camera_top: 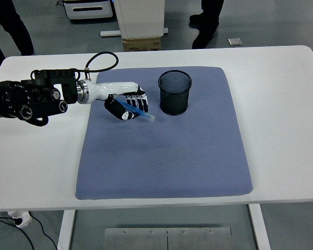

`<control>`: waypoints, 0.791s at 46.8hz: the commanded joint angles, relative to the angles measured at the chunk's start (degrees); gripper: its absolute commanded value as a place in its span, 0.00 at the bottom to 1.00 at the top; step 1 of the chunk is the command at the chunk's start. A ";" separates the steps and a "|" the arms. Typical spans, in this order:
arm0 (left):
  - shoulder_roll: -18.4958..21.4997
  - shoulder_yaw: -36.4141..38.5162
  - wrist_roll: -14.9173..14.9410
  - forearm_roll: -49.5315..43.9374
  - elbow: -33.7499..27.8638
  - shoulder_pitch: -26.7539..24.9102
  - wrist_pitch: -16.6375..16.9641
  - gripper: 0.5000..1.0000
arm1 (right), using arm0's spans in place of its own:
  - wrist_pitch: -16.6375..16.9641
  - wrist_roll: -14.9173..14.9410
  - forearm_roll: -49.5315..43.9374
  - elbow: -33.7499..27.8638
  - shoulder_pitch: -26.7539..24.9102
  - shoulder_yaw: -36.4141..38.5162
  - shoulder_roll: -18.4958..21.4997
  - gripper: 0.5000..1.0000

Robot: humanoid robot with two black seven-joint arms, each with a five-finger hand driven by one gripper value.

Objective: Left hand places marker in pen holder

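Observation:
My left hand (128, 105) hovers over the upper left part of the blue-grey mat (167, 156), with its fingers curled around a blue marker (140, 112). The marker slants down to the right, its pale tip sticking out of the hand toward the pen holder. That pen holder (174, 92) is a black mesh cup standing upright on the mat's far middle, a short way to the right of the hand. Nothing shows inside it. The right arm is out of view.
The mat lies on a white table (281, 104). A black cable (101, 58) loops up from the left wrist. Beyond the far edge stand a white cabinet, a cardboard box (142, 44) and people's legs (211, 21).

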 commanded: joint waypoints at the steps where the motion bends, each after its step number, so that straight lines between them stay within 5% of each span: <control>1: 0.03 0.00 0.01 0.00 0.00 -0.86 -0.43 0.00 | -0.04 0.01 0.00 0.00 0.00 0.00 0.00 1.00; 37: 2.41 -3.34 0.01 -3.95 1.06 -6.31 -3.95 0.00 | -0.04 0.01 0.00 0.00 0.00 0.00 0.00 1.00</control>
